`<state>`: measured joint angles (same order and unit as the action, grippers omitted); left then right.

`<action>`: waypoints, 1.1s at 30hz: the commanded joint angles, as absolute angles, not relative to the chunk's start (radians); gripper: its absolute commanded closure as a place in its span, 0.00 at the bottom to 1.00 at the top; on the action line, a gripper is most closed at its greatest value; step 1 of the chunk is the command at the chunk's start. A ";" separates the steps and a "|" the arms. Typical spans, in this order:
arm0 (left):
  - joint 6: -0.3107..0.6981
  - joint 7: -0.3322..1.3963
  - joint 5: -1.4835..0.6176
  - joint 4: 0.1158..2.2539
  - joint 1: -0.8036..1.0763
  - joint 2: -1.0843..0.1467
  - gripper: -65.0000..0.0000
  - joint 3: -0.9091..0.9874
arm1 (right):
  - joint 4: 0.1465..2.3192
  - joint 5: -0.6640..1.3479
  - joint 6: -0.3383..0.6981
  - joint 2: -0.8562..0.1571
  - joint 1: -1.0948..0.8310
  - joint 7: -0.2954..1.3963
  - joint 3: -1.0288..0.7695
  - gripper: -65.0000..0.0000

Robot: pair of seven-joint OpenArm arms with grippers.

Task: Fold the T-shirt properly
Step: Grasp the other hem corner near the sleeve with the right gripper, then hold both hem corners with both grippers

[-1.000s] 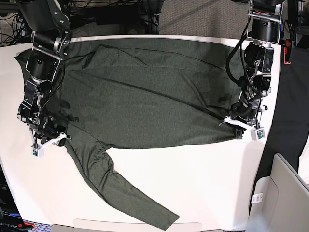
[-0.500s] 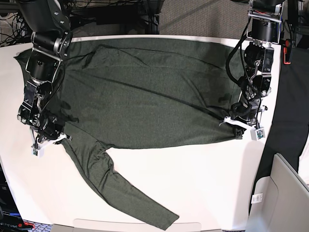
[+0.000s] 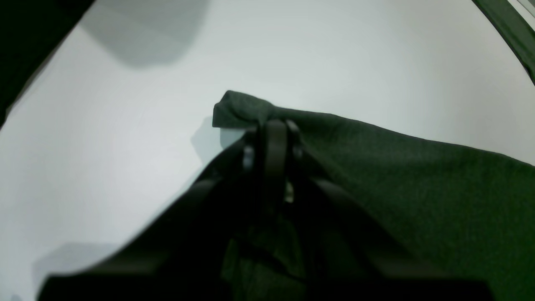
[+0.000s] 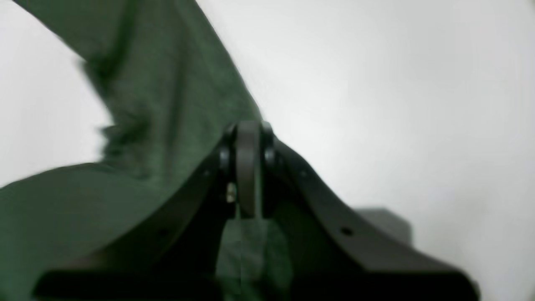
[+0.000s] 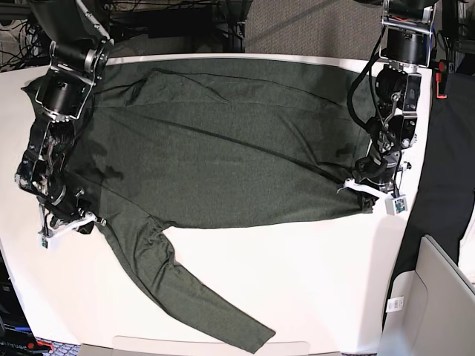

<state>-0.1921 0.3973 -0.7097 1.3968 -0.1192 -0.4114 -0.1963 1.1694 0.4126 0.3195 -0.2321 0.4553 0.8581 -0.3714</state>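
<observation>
The dark olive T-shirt [image 5: 223,148] lies spread across the white table [image 5: 312,282], and one long sleeve [image 5: 185,289] trails toward the front edge. At the base view's right, my left gripper [image 5: 365,188] is shut on the shirt's lower corner. The left wrist view shows its closed fingertips [image 3: 271,125] pinching a bunched tip of T-shirt cloth [image 3: 238,109]. At the base view's left, my right gripper [image 5: 73,221] is shut above the shirt's edge where the sleeve begins. In the right wrist view, T-shirt fabric [image 4: 167,104] runs up from the closed right gripper [image 4: 248,129].
A grey bin [image 5: 434,304] stands off the table's front right corner, with dark cloth [image 5: 445,163] hanging beside the right edge. Cables and equipment crowd the far side behind the table. Bare white tabletop lies in front of the shirt's body.
My right gripper has shut above the shirt's edge and shifted slightly up and left. The left arm has stayed still.
</observation>
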 commanded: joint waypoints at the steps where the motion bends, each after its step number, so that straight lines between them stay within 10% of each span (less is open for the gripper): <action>1: -0.185 0.374 -0.705 1.423 -0.140 -0.426 1.00 -0.188 | 1.199 0.433 0.325 -0.249 0.464 0.854 -0.375 0.99; 13: -0.185 0.374 -0.705 1.423 -0.139 -0.426 1.00 -0.188 | 1.211 0.386 0.317 -0.251 0.461 0.817 -0.371 0.98; 22: -0.185 0.374 -0.705 1.423 -0.139 -0.424 1.00 -0.188 | 1.211 0.174 0.323 -0.231 0.510 0.800 -0.352 0.65; 33: -0.185 0.374 -0.705 1.438 -0.131 -0.424 1.00 -0.188 | 1.098 0.101 0.323 -0.240 0.555 0.769 -0.288 0.65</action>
<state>-0.1867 0.3923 -0.7101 1.4193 -0.1169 -0.4114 -0.1963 1.0813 0.0963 0.3202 -0.2291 0.5175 0.8017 -0.2867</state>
